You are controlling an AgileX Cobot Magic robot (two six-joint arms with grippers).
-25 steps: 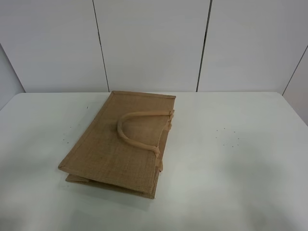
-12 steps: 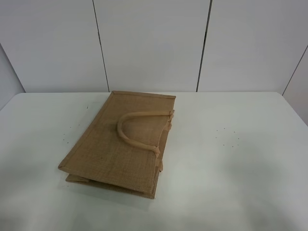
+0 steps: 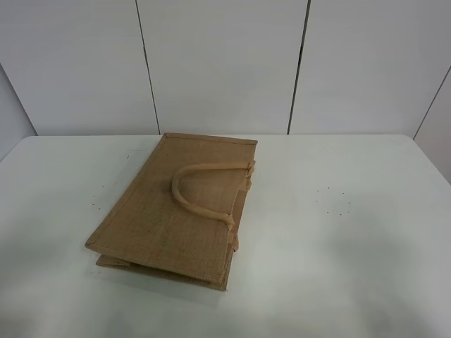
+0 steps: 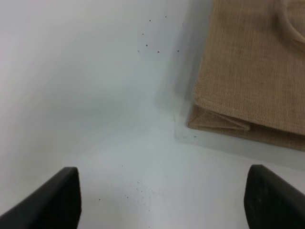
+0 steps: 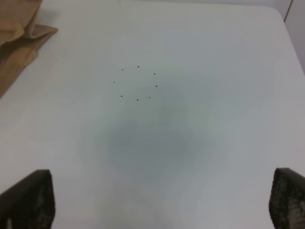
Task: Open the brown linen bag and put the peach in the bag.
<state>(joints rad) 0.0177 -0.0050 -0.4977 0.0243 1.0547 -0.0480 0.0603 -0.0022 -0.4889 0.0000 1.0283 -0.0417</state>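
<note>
The brown linen bag [image 3: 180, 211] lies flat and folded on the white table [image 3: 338, 232], left of centre, with one loop handle [image 3: 201, 190] resting on top. The peach is not in view in any frame. Neither gripper shows in the exterior high view. In the left wrist view my left gripper [image 4: 162, 200] is open and empty above bare table, with the bag's corner [image 4: 248, 86] ahead of it. In the right wrist view my right gripper [image 5: 159, 200] is open and empty over bare table, with an edge of the bag [image 5: 19, 43] off to one side.
A ring of small dark dots [image 5: 137, 83] marks the table to the right of the bag, and it also shows in the exterior high view [image 3: 332, 201]. More specks [image 4: 157, 45] lie left of the bag. White wall panels [image 3: 225, 63] stand behind the table.
</note>
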